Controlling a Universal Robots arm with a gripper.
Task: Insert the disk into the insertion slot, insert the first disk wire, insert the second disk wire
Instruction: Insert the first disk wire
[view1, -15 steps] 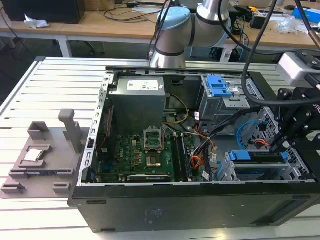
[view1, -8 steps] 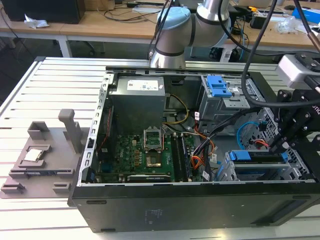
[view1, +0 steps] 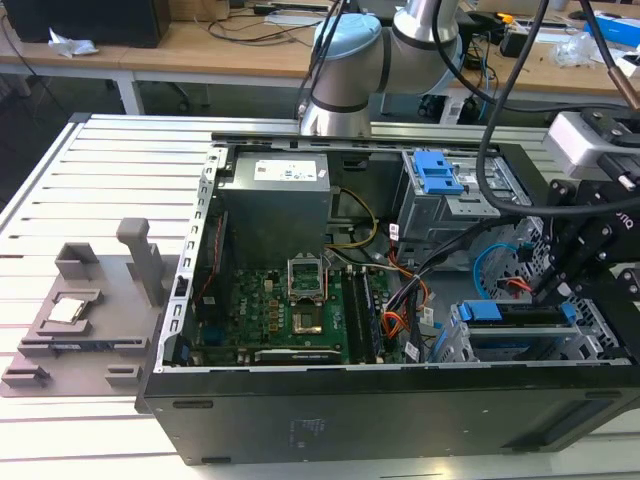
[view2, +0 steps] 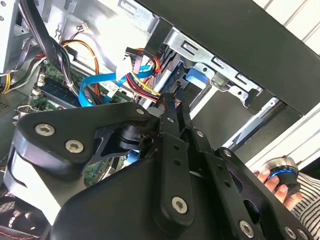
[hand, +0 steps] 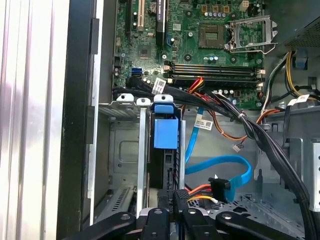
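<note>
My tool (view2: 175, 97) is closed, its two slim fingers (view2: 169, 125) drawn together with most likely something thin between them, and its tips hang just beside the blue-framed end of the disk (hand: 165, 134). The disk sits inside the insertion slot (hand: 122, 150), the grey cage in the corner of the open computer case (view1: 350, 420) on the bench (view1: 100, 170), toward the exterior view's right. A blue wire (hand: 220, 161) loops loose beside the cage, and its black plug (hand: 223, 188) lies apart from the disk, near some orange and red wires (hand: 197, 189).
</note>
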